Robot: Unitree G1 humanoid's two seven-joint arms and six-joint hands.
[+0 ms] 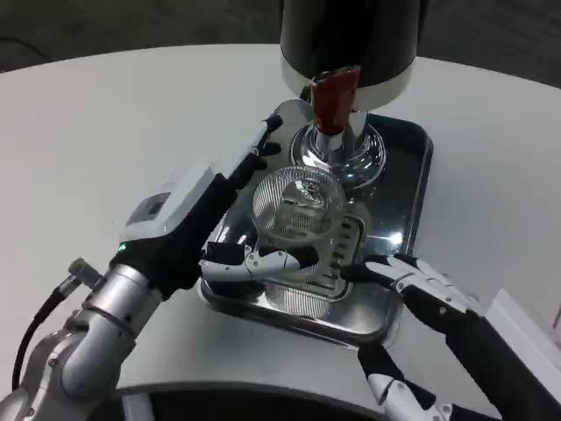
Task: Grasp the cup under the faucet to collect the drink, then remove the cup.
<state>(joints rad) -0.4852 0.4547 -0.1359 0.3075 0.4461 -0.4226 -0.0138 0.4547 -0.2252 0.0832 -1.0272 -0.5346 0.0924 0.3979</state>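
Note:
A clear ribbed cup (297, 205) stands on the shiny drip tray (404, 206), just in front of the chrome faucet base (340, 151) and below the red tap lever (331, 98). My left hand (230, 215) wraps the cup from the left: one finger reaches up along its far side, another curls under its near rim. My right hand (419, 294) lies at the tray's near right corner with fingers spread, fingertips pointing toward the cup but apart from it, holding nothing.
The black dispenser body (351, 35) towers over the back of the tray. The round white table (105, 132) stretches bare to the left and right. A dark table edge (219, 399) runs close to my body.

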